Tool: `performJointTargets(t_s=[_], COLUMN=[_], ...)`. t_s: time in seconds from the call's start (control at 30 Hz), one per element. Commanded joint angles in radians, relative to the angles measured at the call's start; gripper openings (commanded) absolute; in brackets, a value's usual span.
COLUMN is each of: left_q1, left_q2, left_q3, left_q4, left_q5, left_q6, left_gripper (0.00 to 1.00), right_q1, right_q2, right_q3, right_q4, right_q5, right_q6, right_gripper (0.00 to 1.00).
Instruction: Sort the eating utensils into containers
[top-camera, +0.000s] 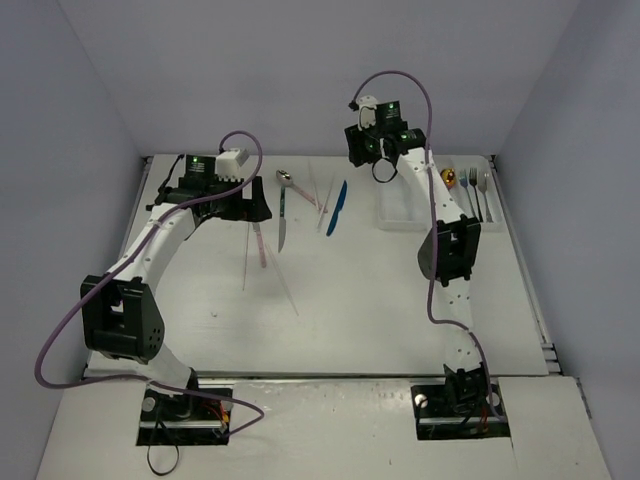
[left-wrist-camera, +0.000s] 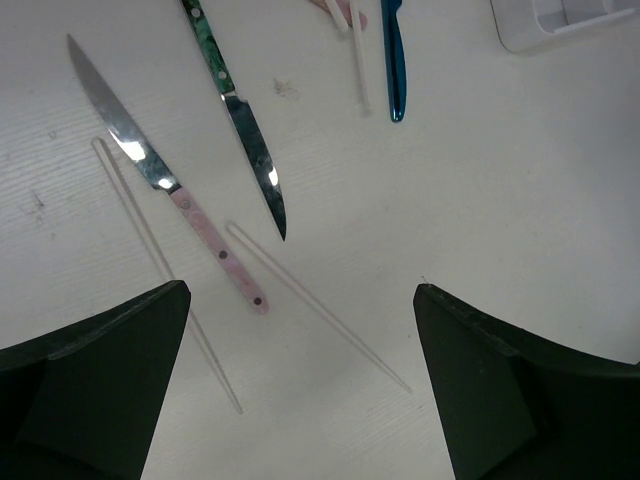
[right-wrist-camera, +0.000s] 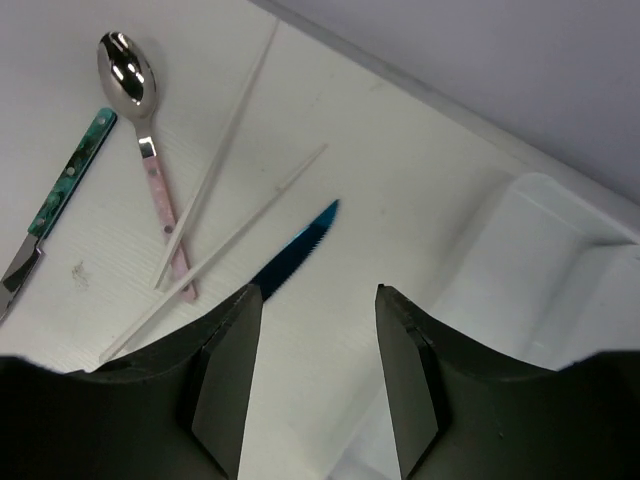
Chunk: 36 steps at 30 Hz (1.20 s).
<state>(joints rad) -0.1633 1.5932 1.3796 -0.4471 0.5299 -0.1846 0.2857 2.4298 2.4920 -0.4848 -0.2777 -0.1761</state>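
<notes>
Loose eating utensils lie at the back middle of the table: a blue knife (top-camera: 337, 208) (right-wrist-camera: 295, 255) (left-wrist-camera: 394, 60), a pink-handled spoon (top-camera: 289, 180) (right-wrist-camera: 130, 75), a teal-handled knife (top-camera: 283, 225) (left-wrist-camera: 245, 125), a pink-handled knife (top-camera: 258, 245) (left-wrist-camera: 170, 185) and thin pale sticks (left-wrist-camera: 320, 305) (right-wrist-camera: 225, 145). The containers are a white tray (top-camera: 405, 205) (right-wrist-camera: 560, 260) at the back right, with several utensils (top-camera: 476, 190) in its right compartments. My left gripper (top-camera: 258, 207) (left-wrist-camera: 302, 290) hovers open over the sticks, holding nothing. My right gripper (top-camera: 380, 168) (right-wrist-camera: 318, 292) is half open and closing, and holds nothing, between the blue knife and the tray's left end.
Pale walls close the table at the back and both sides. The tray's corner (left-wrist-camera: 570, 20) shows at the top right of the left wrist view. Both arm bases sit at the near edge.
</notes>
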Motion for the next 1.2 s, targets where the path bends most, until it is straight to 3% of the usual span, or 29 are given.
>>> performJointTargets(t_s=[0.0, 0.2, 0.5, 0.67, 1.17], left_q1=[0.023, 0.037, 0.045, 0.053, 0.074], left_q2=[-0.054, -0.033, -0.024, -0.014, -0.013], left_q3=[0.005, -0.004, -0.017, -0.014, -0.022], left_q4=[0.057, 0.077, 0.087, 0.089, 0.097], left_q5=[0.098, 0.125, 0.14, 0.141, 0.141], left_q6=[0.018, -0.011, -0.026, -0.042, -0.064], left_gripper=[0.95, 0.95, 0.95, 0.95, 0.95], right_q1=[0.046, 0.135, 0.173, 0.189, 0.187], right_q2=[0.043, 0.058, 0.105, 0.156, 0.244], right_q3=[-0.014, -0.07, -0.1, -0.08, -0.047], right_q4=[0.134, 0.281, 0.45, 0.513, 0.582], right_q5=[-0.098, -0.07, -0.043, 0.008, -0.052], right_q6=[0.05, 0.06, 0.13, 0.152, 0.239], right_gripper=[0.46, 0.42, 0.4, 0.39, 0.43])
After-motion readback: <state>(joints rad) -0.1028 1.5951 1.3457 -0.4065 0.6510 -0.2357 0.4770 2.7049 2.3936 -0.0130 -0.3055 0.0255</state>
